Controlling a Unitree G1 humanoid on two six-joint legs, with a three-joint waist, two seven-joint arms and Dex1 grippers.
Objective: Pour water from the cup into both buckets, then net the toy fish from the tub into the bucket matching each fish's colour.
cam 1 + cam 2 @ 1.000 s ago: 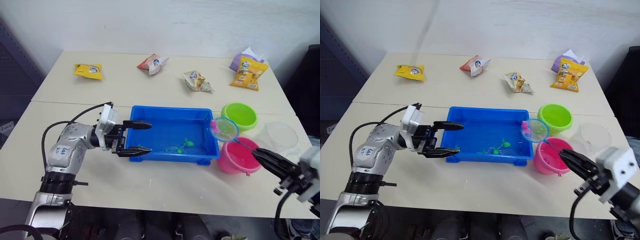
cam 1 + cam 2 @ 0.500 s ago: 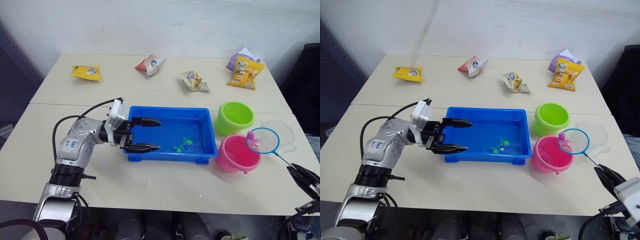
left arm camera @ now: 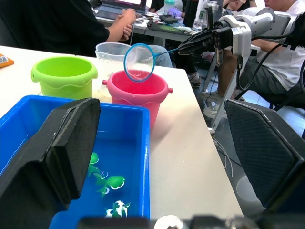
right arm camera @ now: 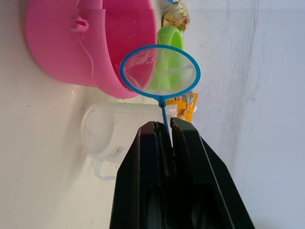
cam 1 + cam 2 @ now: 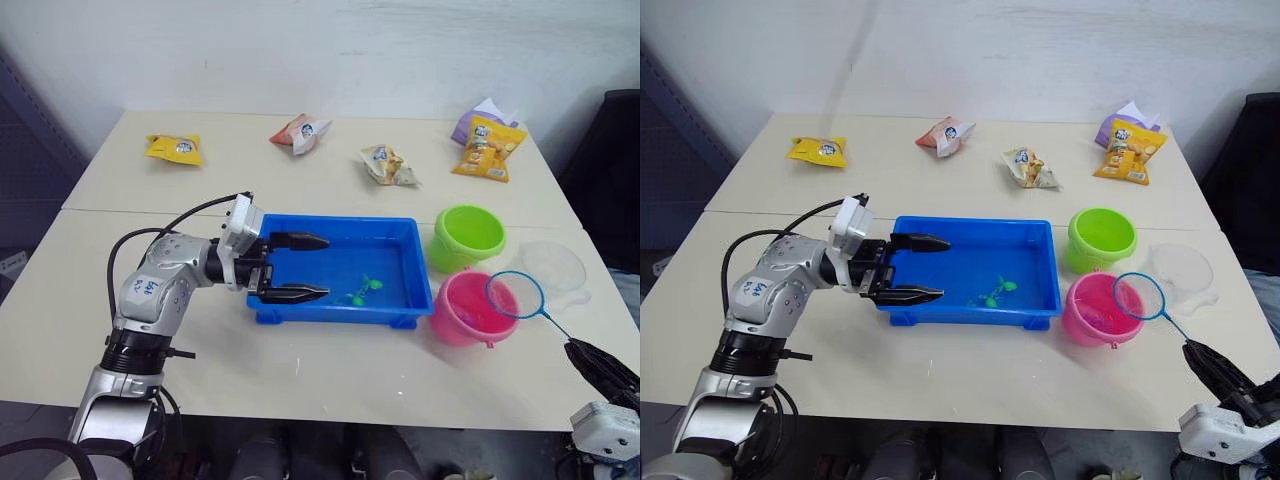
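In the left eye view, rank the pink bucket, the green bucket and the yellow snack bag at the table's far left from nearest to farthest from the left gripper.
1. Pink bucket, right of the tub, nearest the left gripper.
2. Green bucket, behind the pink one; close to it in rank.
3. Yellow snack bag, far left corner.

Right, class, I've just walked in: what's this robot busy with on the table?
The right pincer is shut on the thin handle of a small blue-rimmed hand net, holding its hoop over the pink plastic bucket. The left pincer is open at the end of the shallow blue plastic tub, where green toy fish lie.
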